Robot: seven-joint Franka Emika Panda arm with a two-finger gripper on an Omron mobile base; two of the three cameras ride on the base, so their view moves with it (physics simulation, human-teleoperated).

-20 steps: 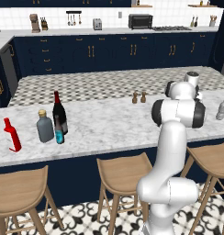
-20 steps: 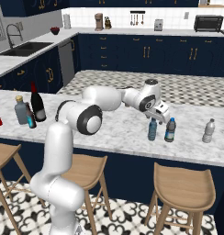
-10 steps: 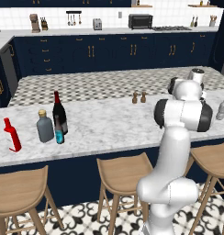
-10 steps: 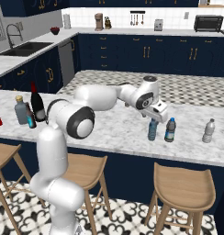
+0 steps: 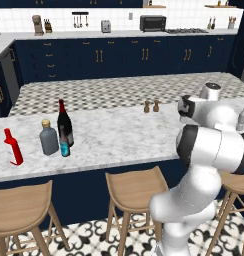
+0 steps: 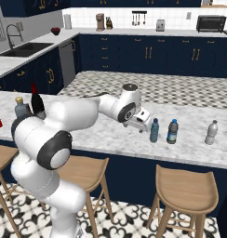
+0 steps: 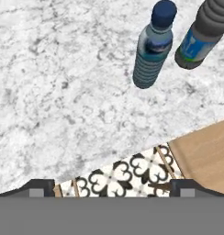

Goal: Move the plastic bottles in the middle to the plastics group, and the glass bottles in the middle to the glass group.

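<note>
The gripper [image 6: 144, 122] has its jaws spread wide with nothing between them; in the hand view the two tips stand far apart at the bottom, over the counter's front edge. Just beyond them stands the pale-blue plastic bottle [image 7: 153, 46], upright and free, right beside the dark blue-labelled bottle [image 7: 203, 34] of the plastics group; from the right base view it sits a little to the gripper's right, with the clear grey bottle [image 6: 211, 132] further along. So the plastic one looks to be already placed.

The glass group lies the other way: the black wine bottle [image 5: 64, 122] and the small teal-labelled bottle [image 5: 64, 147] stand upright, close together, well apart from the jaws at the far left of the marble counter [image 5: 119, 135], next to the squat grey bottle [image 5: 49, 137] and near the red bottle [image 5: 13, 146]. The two may be touching; the view is too coarse to tell.

The arm is folded forward and to its right, hand low over the counter, and need not swing left
</note>
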